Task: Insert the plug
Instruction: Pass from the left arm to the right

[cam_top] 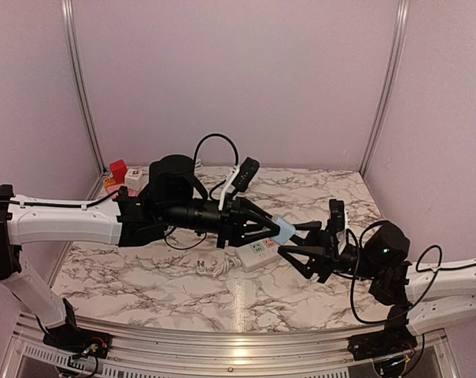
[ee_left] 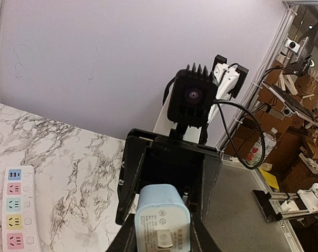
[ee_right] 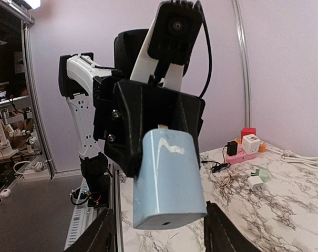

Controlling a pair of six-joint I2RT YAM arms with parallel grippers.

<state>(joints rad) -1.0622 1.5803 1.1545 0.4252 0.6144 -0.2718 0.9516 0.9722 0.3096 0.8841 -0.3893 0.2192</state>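
Note:
A light blue plug adapter (cam_top: 283,230) is held in the air by my left gripper (cam_top: 275,231), which is shut on its sides. In the left wrist view the adapter (ee_left: 162,218) shows its label and a metal prong between my left fingers (ee_left: 126,237). My right gripper (cam_top: 293,239) faces it, open, with its fingers on either side of the adapter's free end and a gap on each side; the right wrist view shows the adapter (ee_right: 169,178) just above the open fingers (ee_right: 102,233). The white power strip (cam_top: 258,252) with coloured sockets lies below on the marble table and also shows in the left wrist view (ee_left: 16,215).
A pink power strip (ee_right: 240,154) with a red cube (cam_top: 118,169) and other plugs stands at the back left. A white adapter (ee_right: 255,182) and a green one (ee_right: 264,174) lie on the table. A coiled white cord (cam_top: 209,268) lies left of the strip.

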